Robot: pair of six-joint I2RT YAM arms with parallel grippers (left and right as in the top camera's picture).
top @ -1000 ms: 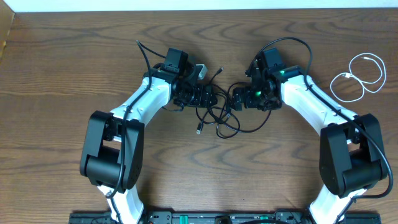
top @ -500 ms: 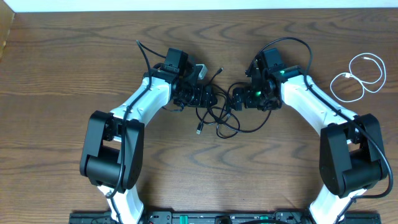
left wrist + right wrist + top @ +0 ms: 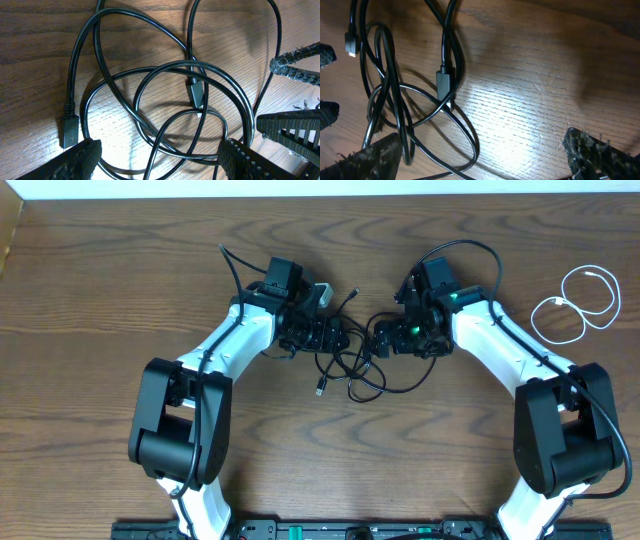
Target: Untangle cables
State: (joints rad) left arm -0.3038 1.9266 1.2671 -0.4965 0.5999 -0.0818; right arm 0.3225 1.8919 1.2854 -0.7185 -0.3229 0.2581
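The black cables (image 3: 352,370) lie in one knot of overlapping loops on the counter (image 3: 110,270), in the gap between the two claws and spilling toward the near edge. From overhead the knot's long axis runs far to near. One loose end (image 3: 352,296) sticks out toward the far edge, tilted right, and a plug end (image 3: 320,388) points toward the near edge. A wider loop bulges rightward under the right arm.

The left claw (image 3: 345,337) is released, jaws wide apart, low over the knot's left side. In its own view the loops cross on the wood between its fingers (image 3: 82,159). A flat plug (image 3: 69,131) lies just beside the left one, lengthwise up the picture, and a second plug (image 3: 196,94) sits among the loops, aligned the same way.

The right claw (image 3: 378,338) is released too, jaws spread wide, facing the left claw across the knot. Its view shows a black plug (image 3: 444,82) where strands cross.

The white cable (image 3: 575,302) lies well apart at the counter's right side in two loose loops, its long axis slanting from near-left to far-right
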